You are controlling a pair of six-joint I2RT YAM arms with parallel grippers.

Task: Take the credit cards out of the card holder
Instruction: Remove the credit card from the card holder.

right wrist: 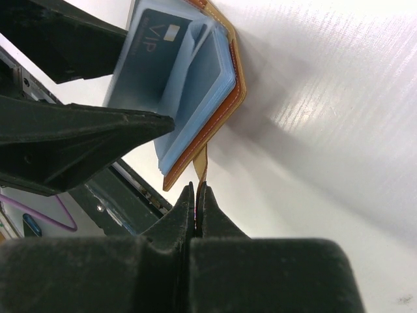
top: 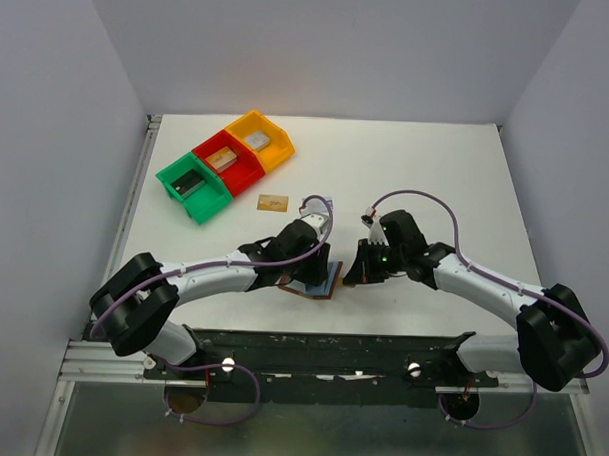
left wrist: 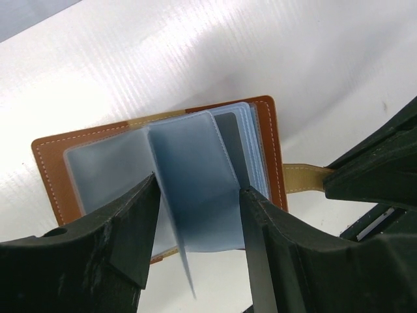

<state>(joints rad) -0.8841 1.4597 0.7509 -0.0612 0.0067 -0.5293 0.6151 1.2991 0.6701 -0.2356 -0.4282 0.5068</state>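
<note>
Arms, two, black and white, bolted at the near edge and reaching inward until their wrists nearly meet.

White surface (top: 437,163): carries all items below.

Bins, three, in a diagonal row at far left: green (top: 193,187), red (top: 227,162), yellow (top: 260,139), each with one block inside.

Left pincer (top: 308,271) (left wrist: 199,222): jaws well apart, lowered over the open card holder, one finger on either side of an upright clear-blue sleeve; whether they press it I cannot tell.

Right pincer (top: 351,275) (right wrist: 197,195): closed tight, clamping the snap tab.

Card holder (top: 322,289) (left wrist: 58,169) (right wrist: 225,98): brown leather, lying open near the front middle of the surface beneath the left pincer, blue sleeves fanned upward.

Credit cards: one gold-tan (top: 273,203), flat on the surface between the bins and the left wrist; one dark, marked VIP (right wrist: 153,45), inside a sleeve.

Snap tab (left wrist: 303,177) (right wrist: 201,163): tan strap, pulled out sideways from the holder's edge.
</note>
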